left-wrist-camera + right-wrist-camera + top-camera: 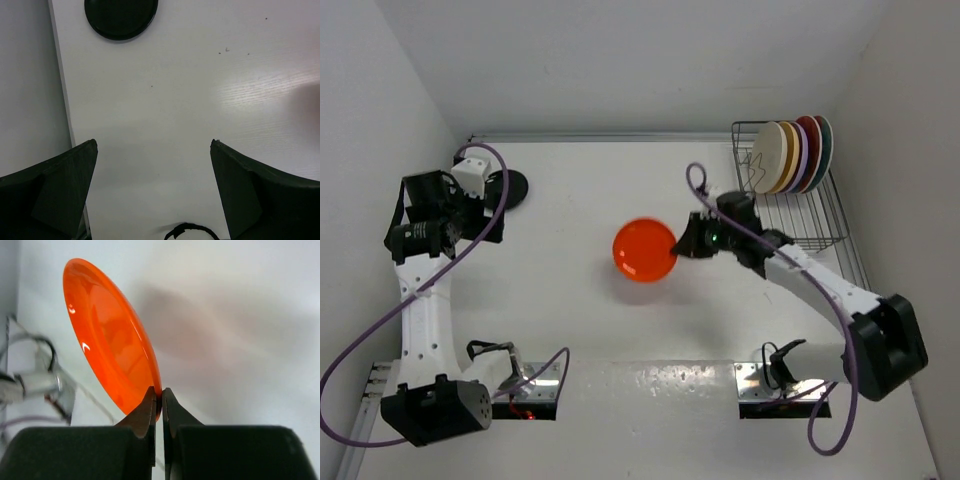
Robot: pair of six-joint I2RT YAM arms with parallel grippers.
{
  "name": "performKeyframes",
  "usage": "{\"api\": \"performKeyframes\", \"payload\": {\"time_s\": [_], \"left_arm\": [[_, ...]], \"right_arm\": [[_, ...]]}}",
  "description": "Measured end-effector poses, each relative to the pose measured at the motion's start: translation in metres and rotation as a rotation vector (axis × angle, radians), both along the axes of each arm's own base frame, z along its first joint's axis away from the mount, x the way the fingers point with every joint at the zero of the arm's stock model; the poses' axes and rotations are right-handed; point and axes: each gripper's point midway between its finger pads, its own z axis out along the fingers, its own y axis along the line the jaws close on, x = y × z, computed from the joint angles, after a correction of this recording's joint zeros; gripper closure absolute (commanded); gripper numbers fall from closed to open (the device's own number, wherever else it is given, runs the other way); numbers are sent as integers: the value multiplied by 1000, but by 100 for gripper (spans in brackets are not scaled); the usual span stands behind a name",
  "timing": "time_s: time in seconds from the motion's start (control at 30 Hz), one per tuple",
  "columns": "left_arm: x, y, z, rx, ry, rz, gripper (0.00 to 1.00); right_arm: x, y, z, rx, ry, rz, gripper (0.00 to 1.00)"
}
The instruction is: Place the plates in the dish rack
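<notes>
Orange plate [107, 335]: glossy, round, evenly bright. I noted its rim pinched tight in the right gripper [159, 394], with the plate held fairly flat, face up.

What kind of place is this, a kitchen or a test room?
Probably a lab test cell: plain white walls around a white table, two robot arms bolted at its edge, and only a wire dish rack and plates as kitchenware.

Dish rack [817, 228]: plates [790, 156] fill far slots (nearer ones free).
</notes>
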Motion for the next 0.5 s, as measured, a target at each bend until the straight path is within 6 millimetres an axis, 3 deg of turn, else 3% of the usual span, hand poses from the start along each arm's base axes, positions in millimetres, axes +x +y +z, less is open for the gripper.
{"api": "performKeyframes", "payload": {"time_s": [0.07, 0.1, 0.13, 0.2, 0.27, 0.37, 0.43, 0.5], "left_arm": [[1, 3, -4, 0, 14, 6, 0], [3, 4, -7, -1, 27, 10, 0], [5, 5, -11, -2, 41, 11, 0], [9, 8, -20, -5, 77, 13, 0], [16, 11, -29, -7, 112, 13, 0], [31, 20, -33, 4, 140, 23, 0], [46, 27, -30, 12, 136, 32, 0], [62, 36, -28, 17, 123, 42, 0]], "right_arm": [[42, -9, 60, -14, -179, -52, 100], [69, -24, 95, -44, -274, -110, 100], [86, -35, 118, -69, -336, -151, 100], [126, -73, 163, -169, -442, -280, 100], [161, -118, 196, -296, -512, -437, 100], [198, -185, 218, -514, -564, -644, 100], [209, -222, 209, -657, -542, -735, 100], [217, -246, 194, -777, -504, -780, 100]]}}
